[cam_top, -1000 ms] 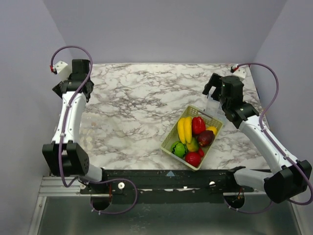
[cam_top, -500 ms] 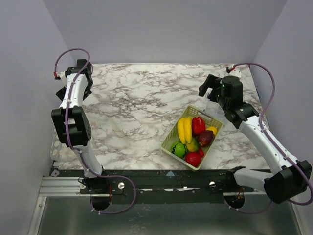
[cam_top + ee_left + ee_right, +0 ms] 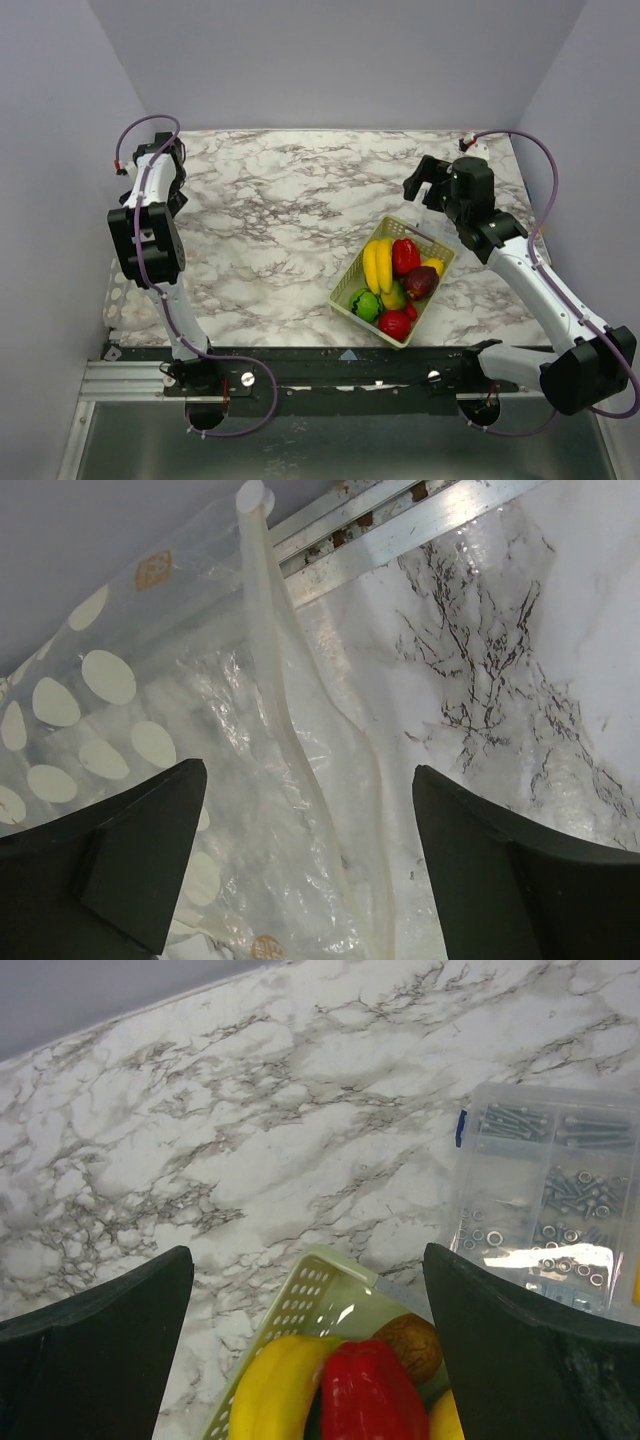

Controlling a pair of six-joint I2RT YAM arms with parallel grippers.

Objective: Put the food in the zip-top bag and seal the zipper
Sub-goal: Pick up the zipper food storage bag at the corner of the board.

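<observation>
We see the left gripper (image 3: pixel 308 775) spread over the zip-top bag (image 3: pixel 130 710), the right gripper (image 3: pixel 307 1255) spread over the food (image 3: pixel 362 1395) in its basket (image 3: pixel 308 1298).

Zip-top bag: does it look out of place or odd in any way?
Yes. The zip-top bag lies crumpled at the left edge of the table by the metal rail, far from the food in the basket; its zipper strip runs wavy.

White marble table (image 3: pixel 290 200) with grey-black veins; pale yellow-green lattice basket (image 3: pixel 345 285); yellow bananas (image 3: pixel 378 264), red piece (image 3: pixel 405 256), dark red piece (image 3: pixel 421 282), green piece (image 3: pixel 366 304). Left of the left wrist view: clear bag (image 3: pixel 200 740) with cream ovals. Clear box (image 3: pixel 545 1200) with a blue clip.
</observation>
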